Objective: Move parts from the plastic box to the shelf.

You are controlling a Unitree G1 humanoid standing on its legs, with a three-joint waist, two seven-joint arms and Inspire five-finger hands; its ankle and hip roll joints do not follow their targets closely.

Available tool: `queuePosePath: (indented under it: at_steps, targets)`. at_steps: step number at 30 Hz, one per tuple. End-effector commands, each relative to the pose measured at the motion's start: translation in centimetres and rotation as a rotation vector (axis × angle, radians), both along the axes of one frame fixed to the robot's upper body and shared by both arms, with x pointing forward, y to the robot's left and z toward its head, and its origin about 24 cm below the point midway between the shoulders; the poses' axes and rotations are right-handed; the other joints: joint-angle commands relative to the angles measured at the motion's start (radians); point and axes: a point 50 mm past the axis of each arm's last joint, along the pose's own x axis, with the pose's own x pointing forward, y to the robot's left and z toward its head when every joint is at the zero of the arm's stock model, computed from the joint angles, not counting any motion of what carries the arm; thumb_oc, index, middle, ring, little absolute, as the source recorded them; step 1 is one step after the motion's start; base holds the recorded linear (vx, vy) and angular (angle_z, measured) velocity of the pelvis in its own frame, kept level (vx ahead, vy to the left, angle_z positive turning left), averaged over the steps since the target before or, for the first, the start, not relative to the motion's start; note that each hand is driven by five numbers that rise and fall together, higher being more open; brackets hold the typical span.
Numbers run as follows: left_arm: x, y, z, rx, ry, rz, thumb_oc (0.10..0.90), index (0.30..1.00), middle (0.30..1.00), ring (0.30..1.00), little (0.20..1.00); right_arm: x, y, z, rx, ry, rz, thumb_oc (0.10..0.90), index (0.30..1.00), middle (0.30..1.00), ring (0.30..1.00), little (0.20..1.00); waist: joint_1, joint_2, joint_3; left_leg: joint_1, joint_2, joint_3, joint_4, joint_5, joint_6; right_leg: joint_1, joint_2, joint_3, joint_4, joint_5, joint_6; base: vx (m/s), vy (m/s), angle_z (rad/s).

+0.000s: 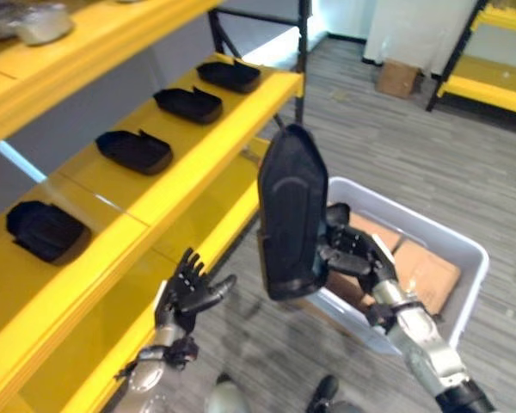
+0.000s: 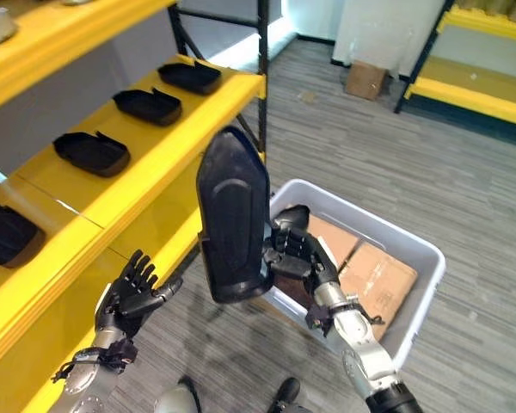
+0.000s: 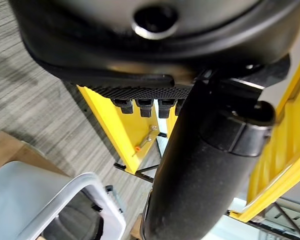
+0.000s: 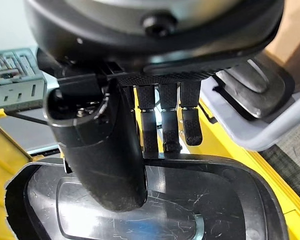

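My right hand (image 1: 353,251) is shut on a long black plastic part (image 1: 291,211), held upright above the near corner of the white plastic box (image 1: 464,292). In the right wrist view the thumb (image 4: 102,150) and fingers (image 4: 162,125) pinch the part's rim (image 4: 155,195). The box holds brown cardboard pieces (image 1: 426,274) and another dark part (image 4: 250,82). Several black parts (image 1: 138,151) lie in a row on the yellow shelf (image 1: 176,194) to the left. My left hand (image 1: 189,288) hangs open by the shelf's lower front edge, holding nothing.
A higher yellow shelf (image 1: 86,52) carries grey objects (image 1: 34,21). A black upright post (image 1: 303,60) stands at the shelf's far end. A cardboard box (image 1: 397,77) and another yellow rack (image 1: 490,73) stand across the grey plank floor.
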Motion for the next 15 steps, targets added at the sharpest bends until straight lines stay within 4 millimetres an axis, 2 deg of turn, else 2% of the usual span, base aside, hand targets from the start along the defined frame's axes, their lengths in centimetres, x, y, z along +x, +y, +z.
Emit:
queuePosePath:
  at_steps: [1, 2, 4, 7, 9, 10, 15]
  targets:
    - [1.9, 0.2, 4.7, 0.029, -0.255, -0.028, 0.9, 1.0, 1.0, 1.0, 1.0, 0.6, 0.3, 6.4, 0.163, -0.337, -0.003, 0.4, 0.3, 0.3, 0.3, 0.3, -0.027, -0.029, -0.088, 0.014, -0.044, -0.016, -0.117, 0.003, 0.006, -0.039, -0.074, 0.115, 0.164, -0.097, 0.072, 0.06, 0.315, 1.33]
    - [1.8, 0.1, 4.7, 0.038, -0.258, -0.034, 0.9, 1.0, 1.0, 1.0, 1.0, 0.6, 0.3, 6.3, 0.166, -0.332, -0.001, 0.4, 0.3, 0.3, 0.3, 0.3, -0.02, -0.032, -0.088, 0.003, -0.068, -0.045, -0.095, -0.017, 0.019, -0.036, -0.095, 0.115, 0.169, -0.085, 0.08, 0.05, 0.318, 1.12]
    - [1.8, 0.4, 5.1, 0.051, -0.27, -0.042, 0.9, 1.0, 1.0, 1.0, 1.0, 0.2, -0.1, 6.2, 0.173, -0.332, -0.016, 0.4, 0.3, 0.3, 0.3, 0.3, -0.014, -0.043, -0.091, -0.01, -0.084, -0.04, -0.094, -0.026, 0.028, -0.026, -0.128, 0.098, 0.166, -0.055, 0.098, 0.02, 0.208, 0.63]
    - [1.5, 0.9, 5.0, 0.068, -0.264, -0.028, 0.9, 1.0, 1.0, 1.0, 1.0, 0.2, 0.3, 6.0, 0.167, -0.324, 0.001, 0.4, 0.3, 0.3, 0.3, 0.3, 0.002, -0.051, -0.097, -0.005, -0.122, -0.056, -0.111, -0.042, 0.045, -0.017, -0.149, 0.102, 0.139, -0.022, 0.115, 0.02, 0.193, 0.34]
    - [1.4, 1.0, 5.1, 0.075, -0.265, -0.024, 0.9, 1.0, 1.0, 1.0, 1.0, 0.2, 0.4, 5.9, 0.167, -0.319, 0.005, 0.4, 0.3, 0.3, 0.3, 0.3, 0.007, -0.056, -0.098, -0.008, -0.131, -0.059, -0.114, -0.043, 0.05, -0.012, -0.156, 0.1, 0.127, -0.012, 0.121, 0.02, 0.134, 0.19]
    - [1.1, 1.4, 5.1, 0.085, -0.265, -0.011, 0.9, 1.0, 1.0, 1.0, 1.0, 0.1, 0.4, 5.8, 0.166, -0.316, 0.004, 0.4, 0.3, 0.3, 0.3, 0.3, 0.021, -0.066, -0.103, -0.017, -0.152, -0.073, -0.117, -0.05, 0.058, 0.004, -0.17, 0.09, 0.102, 0.008, 0.134, 0.04, 0.15, 0.04]
    - [0.8, 2.1, 5.4, 0.121, -0.273, 0.003, 0.9, 1.0, 1.0, 1.0, 1.0, 0.2, 0.9, 5.7, 0.16, -0.309, 0.021, 0.4, 0.3, 0.3, 0.3, 0.3, 0.053, -0.077, -0.116, -0.032, -0.216, -0.122, -0.128, -0.065, 0.081, 0.049, -0.199, 0.058, 0.033, 0.073, 0.166, 0.04, 0.165, 0.41]
